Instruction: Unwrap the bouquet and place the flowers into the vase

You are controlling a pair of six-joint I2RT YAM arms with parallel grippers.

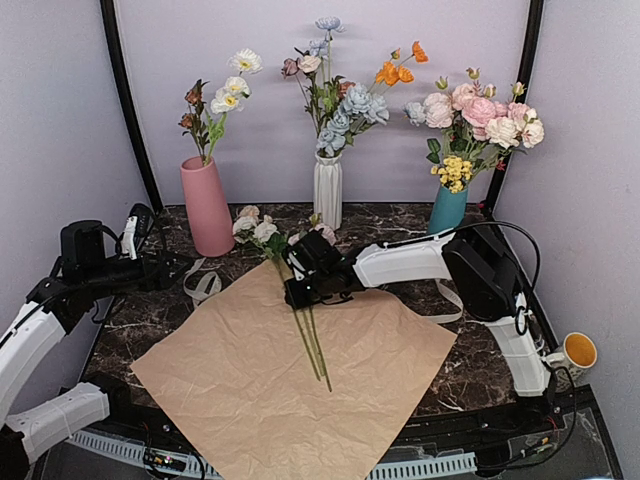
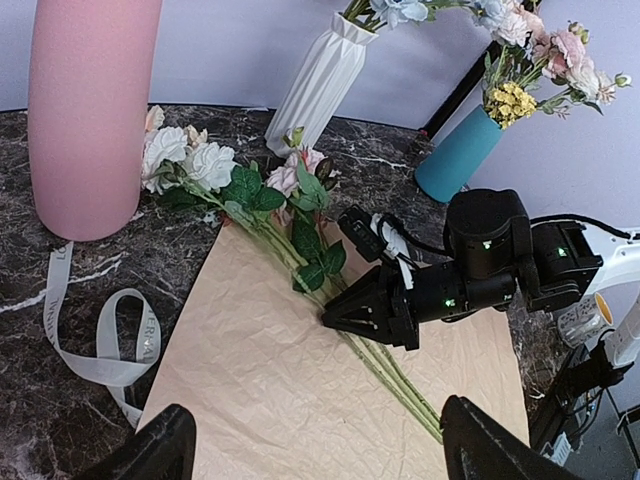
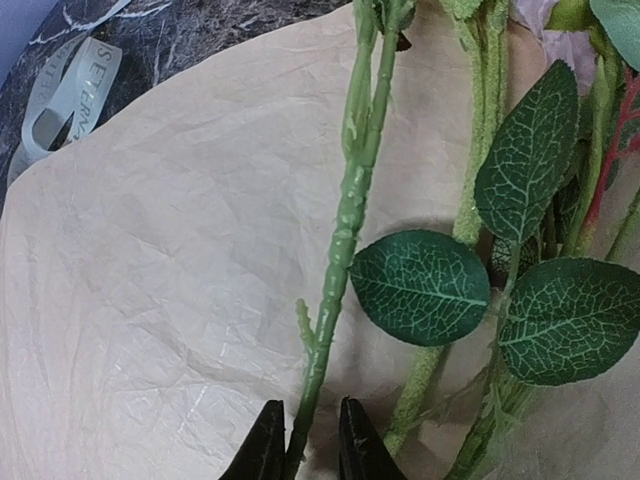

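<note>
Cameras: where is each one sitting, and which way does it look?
Top external: high behind the robot, looking down over the paper, flowers and pink vase; left arm and right arm show.
Left wrist: on the left arm, facing across at the right gripper; its own fingertips at the bottom.
Right wrist: close above one stem, between its own fingertips.
Both wrist views share the ribbon.

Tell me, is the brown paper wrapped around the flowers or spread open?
Spread open: the paper lies flat and unfolded, with the flower stems lying on top.
</note>
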